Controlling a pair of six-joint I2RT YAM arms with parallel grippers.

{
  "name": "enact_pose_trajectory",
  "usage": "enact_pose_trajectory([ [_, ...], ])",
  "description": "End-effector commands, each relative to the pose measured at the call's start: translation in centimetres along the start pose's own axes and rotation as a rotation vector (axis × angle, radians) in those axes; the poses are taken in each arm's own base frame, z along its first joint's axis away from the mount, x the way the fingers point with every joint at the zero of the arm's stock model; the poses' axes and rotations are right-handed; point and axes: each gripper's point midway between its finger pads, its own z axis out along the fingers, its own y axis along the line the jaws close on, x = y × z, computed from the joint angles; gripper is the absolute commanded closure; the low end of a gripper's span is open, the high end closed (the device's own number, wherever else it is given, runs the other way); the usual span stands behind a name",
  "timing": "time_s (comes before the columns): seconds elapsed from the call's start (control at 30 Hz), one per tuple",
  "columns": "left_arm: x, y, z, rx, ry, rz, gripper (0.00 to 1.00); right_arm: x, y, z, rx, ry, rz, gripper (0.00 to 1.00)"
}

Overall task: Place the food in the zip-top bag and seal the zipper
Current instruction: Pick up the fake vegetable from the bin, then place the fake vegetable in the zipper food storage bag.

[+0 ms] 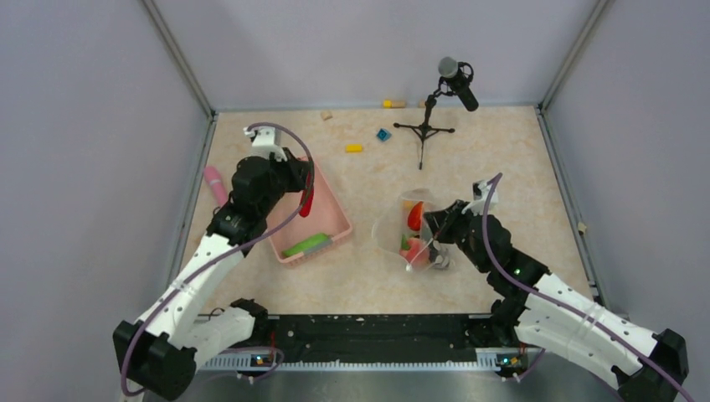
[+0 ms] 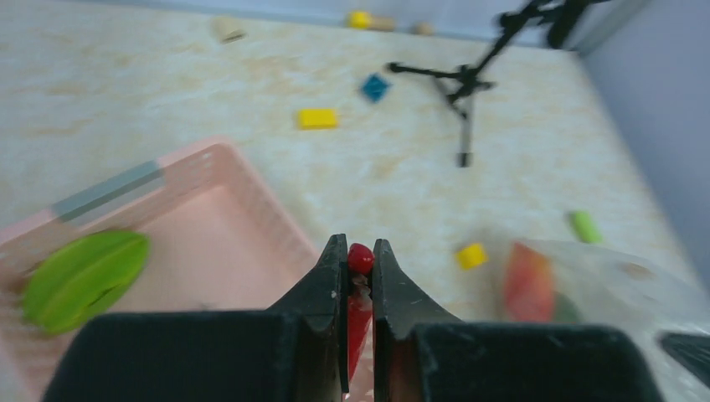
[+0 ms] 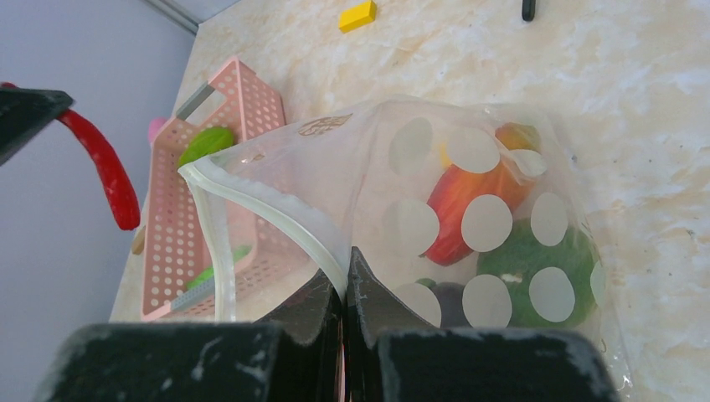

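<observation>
The red chili (image 1: pixel 307 201) hangs upright in clenched left fingers (image 2: pixel 322 280), left of the zip-top bag (image 3: pixel 368 159), whose zipper (image 3: pixel 276 213) right fingers (image 3: pixel 381 310) pinch.

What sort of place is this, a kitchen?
Probably a robot test booth, not a kitchen: plain grey walls box in the table, a microphone stands on it, and two arms handle a toy chili and dotted bag.

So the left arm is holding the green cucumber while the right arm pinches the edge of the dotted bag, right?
Not quite. The left wrist view shows the left gripper shut on the red chili; the green cucumber lies in the pink basket. The right gripper does pinch the zip-top bag's edge.
</observation>
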Motion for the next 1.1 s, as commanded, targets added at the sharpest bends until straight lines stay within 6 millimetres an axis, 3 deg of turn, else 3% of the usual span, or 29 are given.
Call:
enact_pose_trajectory([
  [0.0,-3.4,-9.7,-4.9,0.510,-0.156,-0.153,1.00,-2.3,3.4,-0.5,-0.100,-0.018,0.026,1.00],
  [0.27,-4.5,-19.2,-12.5,0.879,-0.241,-0.106,1.00,-2.7,6.7,-1.0,-0.230,0.018,0.075,1.00],
  [0.6,-3.4,-24.5,-14.9,1.047,-0.253,-0.041,1.00,-3.8,10.5,-0.8,-0.344,0.039,0.223,1.00],
  [0.7,-2.9,-24.9,-15.0,1.037,-0.290,-0.003,1.00,-3.6,10.9,-0.4,-0.351,0.055,0.252,1.00],
  [1.07,2.1,-25.3,-10.8,0.892,-0.277,0.050,1.00,-3.7,9.3,-0.6,-0.311,0.007,0.324,1.00],
])
